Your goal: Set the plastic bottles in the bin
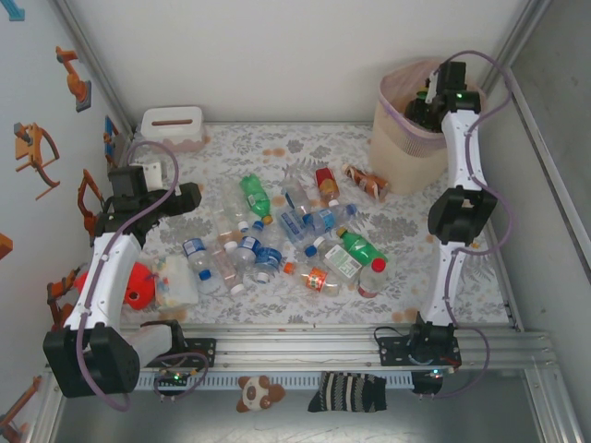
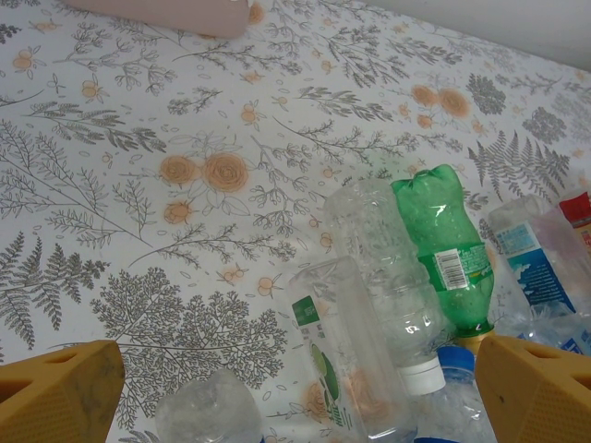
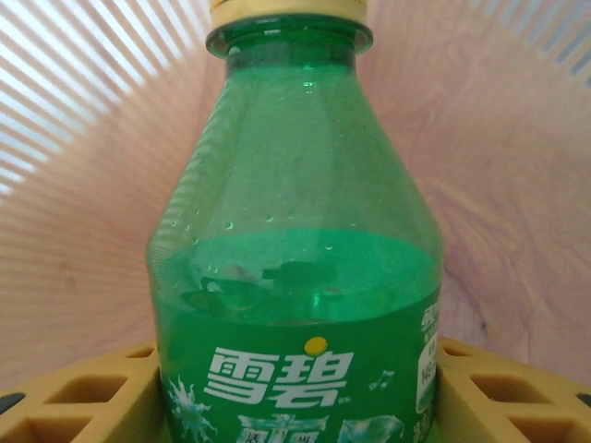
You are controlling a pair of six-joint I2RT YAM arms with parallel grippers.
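Several plastic bottles [image 1: 295,235], clear, green and red-labelled, lie scattered mid-table. My right gripper [image 3: 295,406] is shut on a green bottle [image 3: 295,240] with a yellow cap, held upright between the yellow fingers [image 3: 83,397]. It hangs inside the mouth of the beige-pink bin [image 1: 399,138], whose pink liner [image 3: 517,185] fills the background. In the top view the right gripper [image 1: 425,106] sits over the bin's rim. My left gripper [image 2: 300,397] stands open high above the table, left of the pile, with a clear green-labelled bottle [image 2: 346,360] on the table below. Beside it lie a white-capped clear bottle [image 2: 383,268] and a green one [image 2: 443,240].
A white-and-pink tissue box [image 1: 173,127] stands at the back left. A clear boxy container with a red object [image 1: 152,284] sits beside the left arm. A striped sock [image 1: 346,392] and a small plush toy [image 1: 256,392] lie before the rail. Walls close both sides.
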